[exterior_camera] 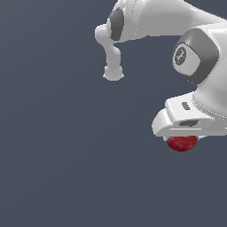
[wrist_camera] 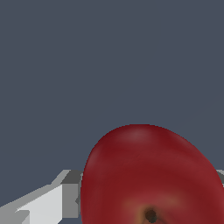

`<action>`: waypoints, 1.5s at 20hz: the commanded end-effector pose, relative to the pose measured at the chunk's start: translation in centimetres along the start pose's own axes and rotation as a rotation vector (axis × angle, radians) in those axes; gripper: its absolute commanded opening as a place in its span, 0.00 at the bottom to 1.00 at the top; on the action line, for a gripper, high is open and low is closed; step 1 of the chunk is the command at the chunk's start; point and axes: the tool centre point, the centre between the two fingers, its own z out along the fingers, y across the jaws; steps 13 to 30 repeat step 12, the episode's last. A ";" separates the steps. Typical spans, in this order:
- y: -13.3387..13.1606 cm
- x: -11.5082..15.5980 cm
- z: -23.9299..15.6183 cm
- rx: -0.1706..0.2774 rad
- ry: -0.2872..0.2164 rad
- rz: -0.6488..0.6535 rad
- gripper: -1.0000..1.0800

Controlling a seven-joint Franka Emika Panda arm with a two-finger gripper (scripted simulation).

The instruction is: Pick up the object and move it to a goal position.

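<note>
Lower right of the exterior view: your gripper (exterior_camera: 182, 138) has its jaws pinching the dark red object (exterior_camera: 181, 143).

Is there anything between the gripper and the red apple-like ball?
Nothing shows between them. In the exterior view the ball sits directly under the gripper; in the wrist view it lies beside one finger.

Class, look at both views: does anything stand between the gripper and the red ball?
Nothing visible does. The red ball sits directly under the gripper, and the wrist view shows it filling the space beside a finger.
</note>
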 end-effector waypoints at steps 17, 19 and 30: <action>-0.3 0.3 -0.6 0.001 0.003 0.000 0.00; -0.3 0.3 -0.6 0.001 0.003 0.000 0.00; -0.3 0.3 -0.6 0.001 0.003 0.000 0.00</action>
